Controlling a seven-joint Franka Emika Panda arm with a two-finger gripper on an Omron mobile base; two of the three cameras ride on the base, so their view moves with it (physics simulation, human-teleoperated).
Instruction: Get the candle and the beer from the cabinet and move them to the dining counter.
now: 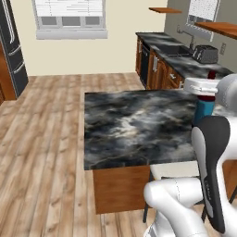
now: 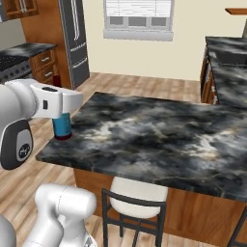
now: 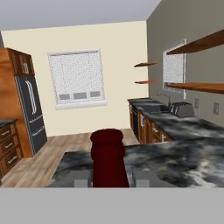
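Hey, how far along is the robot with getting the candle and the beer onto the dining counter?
Roughly halfway at best. The beer is out of the cabinet and in hand: the gripper is closed around it, at the near edge of the dining counter, though I cannot tell if its base rests there. Releasing it is left. No candle stands on the counter, so that fetch appears to remain.

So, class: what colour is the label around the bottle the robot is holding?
Blue: the label wraps the beer body, clearest in the right base view.
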